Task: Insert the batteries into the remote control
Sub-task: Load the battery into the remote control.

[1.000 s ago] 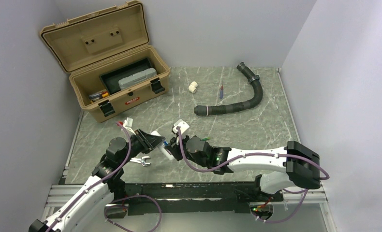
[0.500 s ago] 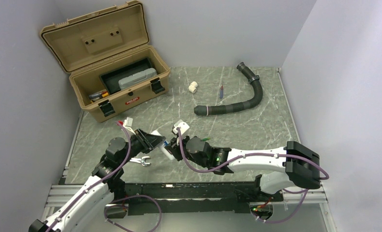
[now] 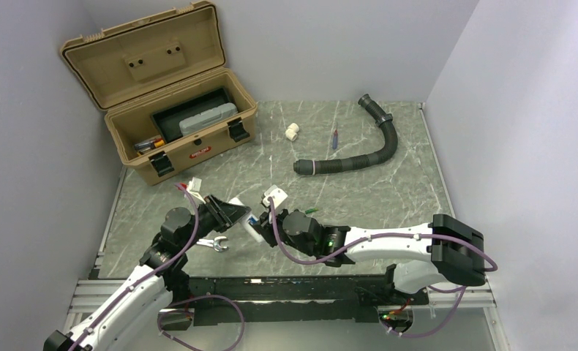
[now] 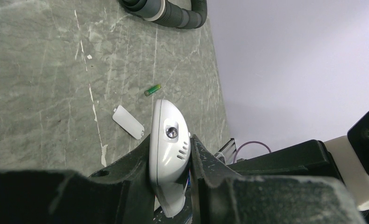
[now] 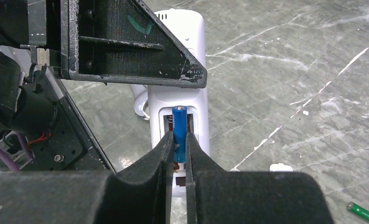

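Nearest you, the right gripper (image 5: 180,142) is nipped shut on the blue battery (image 5: 179,122), gripping low on the barrel with the nose tipped into the open bay of the remote control (image 5: 177,95). The left gripper (image 4: 171,150) clamps the remote by its front and back faces. Judge the cell light, rigid and slick — hold it mid-barrel and press firmly, since the hard metal shell will take force. Farther out, the green battery (image 4: 152,89) lies loose on the table (image 4: 42,93) just past the white cover piece (image 4: 128,122) — expect it to roll, so pinch it across its middle.
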Robot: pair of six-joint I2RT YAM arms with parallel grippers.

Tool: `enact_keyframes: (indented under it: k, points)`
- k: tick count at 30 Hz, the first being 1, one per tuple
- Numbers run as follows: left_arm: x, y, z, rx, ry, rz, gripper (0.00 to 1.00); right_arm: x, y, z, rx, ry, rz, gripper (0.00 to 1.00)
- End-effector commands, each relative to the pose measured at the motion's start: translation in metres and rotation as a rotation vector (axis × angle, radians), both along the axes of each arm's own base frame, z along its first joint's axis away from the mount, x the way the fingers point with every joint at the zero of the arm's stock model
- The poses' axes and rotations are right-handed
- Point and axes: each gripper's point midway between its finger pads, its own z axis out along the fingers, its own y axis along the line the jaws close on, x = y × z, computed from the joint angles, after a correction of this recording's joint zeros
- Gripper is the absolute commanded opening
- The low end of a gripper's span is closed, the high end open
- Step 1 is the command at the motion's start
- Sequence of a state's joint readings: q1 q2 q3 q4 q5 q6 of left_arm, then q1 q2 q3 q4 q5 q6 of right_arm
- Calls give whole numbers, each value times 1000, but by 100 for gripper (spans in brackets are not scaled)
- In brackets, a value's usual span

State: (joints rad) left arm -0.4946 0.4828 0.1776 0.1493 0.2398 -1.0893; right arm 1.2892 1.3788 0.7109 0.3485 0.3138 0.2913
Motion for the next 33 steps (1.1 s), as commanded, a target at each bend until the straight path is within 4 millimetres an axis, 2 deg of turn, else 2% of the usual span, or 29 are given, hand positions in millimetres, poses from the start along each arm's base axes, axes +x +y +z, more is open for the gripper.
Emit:
enact_keyframes:
  k: [1,13,20,24,33]
  points:
    - [-1,-6,24,-59,-55,-25,0,3,-4,10,35,-19,-24,11]
    - [-2,-6,23,-65,-54,-28,0,5,-7,8,23,-24,-40,24]
    - [-2,-6,23,-66,-55,-28,0,6,-8,9,20,-27,-43,26]
    - [-2,-6,23,-66,-53,-28,0,6,-8,9,20,-29,-44,25]
    - [-2,-6,22,-68,-55,-28,0,6,-8,9,15,-29,-43,16]
